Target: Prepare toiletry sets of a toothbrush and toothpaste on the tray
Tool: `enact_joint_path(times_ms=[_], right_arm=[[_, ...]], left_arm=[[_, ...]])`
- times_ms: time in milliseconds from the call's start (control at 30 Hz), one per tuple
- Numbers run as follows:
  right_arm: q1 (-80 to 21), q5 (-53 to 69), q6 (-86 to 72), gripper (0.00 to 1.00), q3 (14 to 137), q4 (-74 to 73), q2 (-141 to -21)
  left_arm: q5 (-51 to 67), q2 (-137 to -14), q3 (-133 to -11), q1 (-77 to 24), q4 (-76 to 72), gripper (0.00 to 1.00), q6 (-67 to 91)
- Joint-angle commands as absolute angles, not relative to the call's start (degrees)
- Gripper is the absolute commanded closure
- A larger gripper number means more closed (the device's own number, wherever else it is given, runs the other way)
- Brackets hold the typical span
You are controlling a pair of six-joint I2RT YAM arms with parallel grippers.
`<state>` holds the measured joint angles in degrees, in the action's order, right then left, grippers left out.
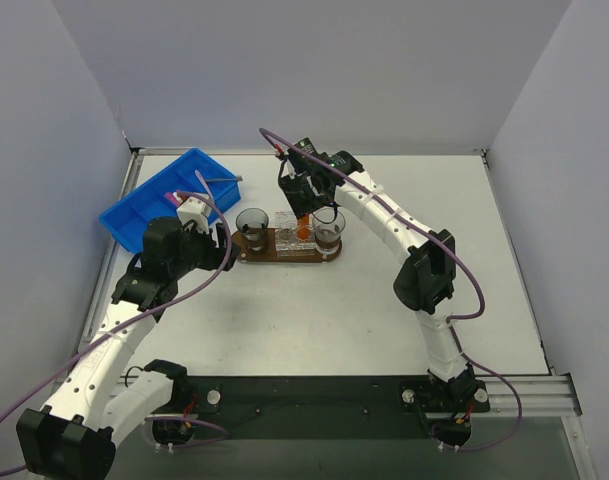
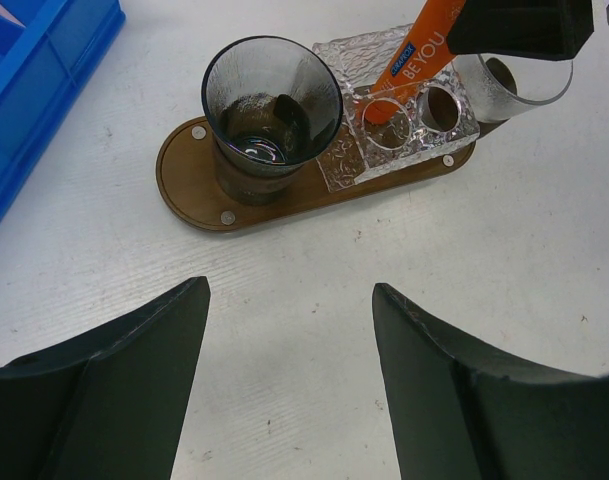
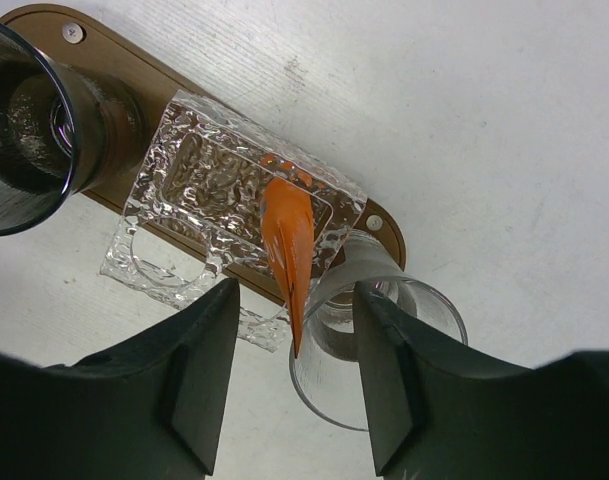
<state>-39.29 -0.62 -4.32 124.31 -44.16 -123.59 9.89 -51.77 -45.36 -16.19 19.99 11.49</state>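
Observation:
The orange toothpaste point(image 3: 289, 250) tube stands tilted in a hole of the clear glass holder point(image 3: 224, 190) on the dark-brown tray point(image 3: 134, 70). My right gripper point(image 3: 296, 290) hangs right above it, open, with a gap between each finger and the tube's flat end. In the left wrist view the toothpaste point(image 2: 424, 50) leans up out of the holder point(image 2: 404, 125). My left gripper point(image 2: 291, 290) is open and holds nothing, over bare table just in front of the tray point(image 2: 184, 185). A toothbrush sticks out over the bin's right edge; a small pink bit point(image 1: 173, 198) lies in the blue bin.
A dark glass point(image 2: 271, 100) stands on the tray's left end and a clear glass point(image 3: 384, 330) on its right end, close under my right fingers. The blue bin point(image 1: 149, 205) sits at the back left, beside my left arm.

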Motion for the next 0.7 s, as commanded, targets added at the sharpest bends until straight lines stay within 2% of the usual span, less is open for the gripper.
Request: enact_joint_path(times_ms=[0, 67, 167, 433, 667], right_arm=[[-38.8, -0.4, -4.7, 0.52, 126.8, -45.2, -123.1], [-38.8, 1.4, -4.7, 0.45, 126.8, -44.8, -122.6], [-38.8, 2.5, -5.5, 0.43, 126.8, -44.1, -122.0], [-38.8, 4.7, -8.3, 0.42, 124.6, -40.4, -117.0], [-38.8, 5.2, -10.4, 0.44, 115.9, -34.5, -104.7]], left_arm=[[10.8, -51.4, -47.5, -16.3, 19.2, 0.24, 10.9], [10.5, -51.4, -47.5, -16.3, 19.2, 0.24, 10.9], [10.4, -51.2, -47.6, -16.3, 19.4, 0.24, 10.9], [7.8, -50.5, -47.7, -15.8, 19.5, 0.25, 11.9], [4.1, -49.4, -47.2, -14.6, 18.8, 0.28, 12.6]])
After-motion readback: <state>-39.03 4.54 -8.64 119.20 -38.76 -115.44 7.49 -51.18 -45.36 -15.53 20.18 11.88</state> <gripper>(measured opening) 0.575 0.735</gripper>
